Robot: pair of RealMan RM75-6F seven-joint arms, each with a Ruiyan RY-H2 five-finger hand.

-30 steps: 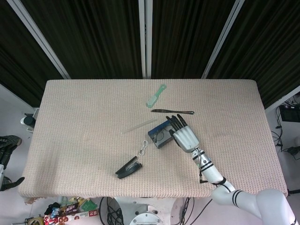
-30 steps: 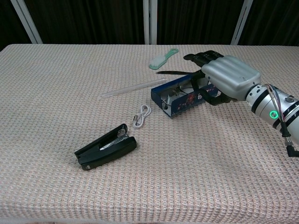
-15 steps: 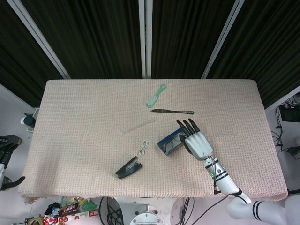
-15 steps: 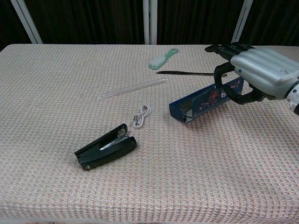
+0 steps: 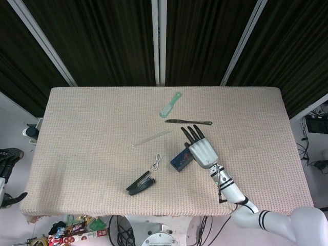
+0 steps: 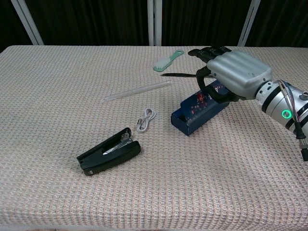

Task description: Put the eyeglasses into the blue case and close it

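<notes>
The blue case (image 6: 198, 111) (image 5: 180, 160) lies on the woven table mat with its lid partly open, one end pointing toward the table's front. My right hand (image 6: 234, 73) (image 5: 201, 149) covers its far end, fingers stretched out over the top and the thumb hooked against its side. The eyeglasses cannot be seen in either view; the inside of the case is hidden. My left hand appears at the left edge of the head view.
A white cable (image 6: 147, 119) and a black stapler (image 6: 109, 151) lie left of the case. Behind it are a clear tube (image 6: 137, 90), a black knife (image 6: 180, 75) and a green brush (image 6: 168, 59). The table's right edge (image 5: 294, 148) is beyond my arm.
The case was open on the table with the glasses showing, then was lifted and tilted by my right hand. Now it is back down on the table with its lid partly open.
</notes>
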